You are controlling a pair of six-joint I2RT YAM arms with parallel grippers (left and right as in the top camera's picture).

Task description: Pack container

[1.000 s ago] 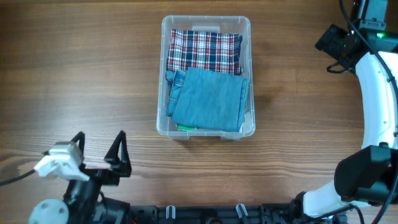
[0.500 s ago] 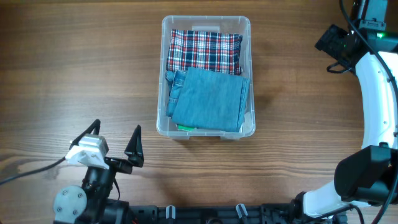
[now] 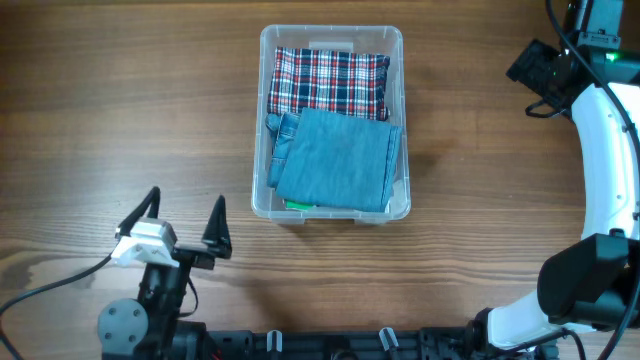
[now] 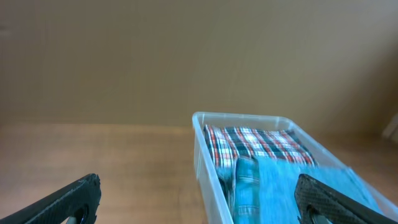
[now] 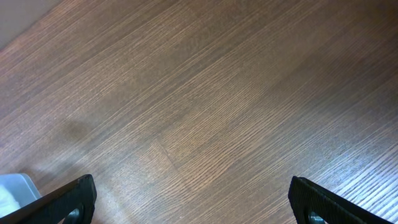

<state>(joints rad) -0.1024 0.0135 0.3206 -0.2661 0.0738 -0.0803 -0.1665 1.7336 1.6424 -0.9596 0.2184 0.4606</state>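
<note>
The container (image 3: 331,31), a clear plastic bin, stands in the middle of the table. It holds a folded red-and-blue plaid cloth (image 3: 328,82) at the far end and a folded blue denim piece (image 3: 338,160) at the near end. Something green (image 3: 297,205) peeks out under the denim. My left gripper (image 3: 186,200) hovers near the front edge, left of the bin, open and empty. In the left wrist view the bin's rim (image 4: 239,116) and both cloths lie ahead of the left gripper (image 4: 199,196). My right gripper (image 5: 193,196) is open over bare wood, far right of the bin.
The right arm's white link (image 3: 605,170) curves along the table's right side, with its black wrist (image 3: 545,72) at the back right. A pale plastic corner (image 5: 13,186) shows at the lower left of the right wrist view. Wooden tabletop (image 3: 130,100) surrounds the bin.
My left gripper has shifted right along the front edge and turned to face the bin, staying open. The right arm and the bin's contents have not moved.
</note>
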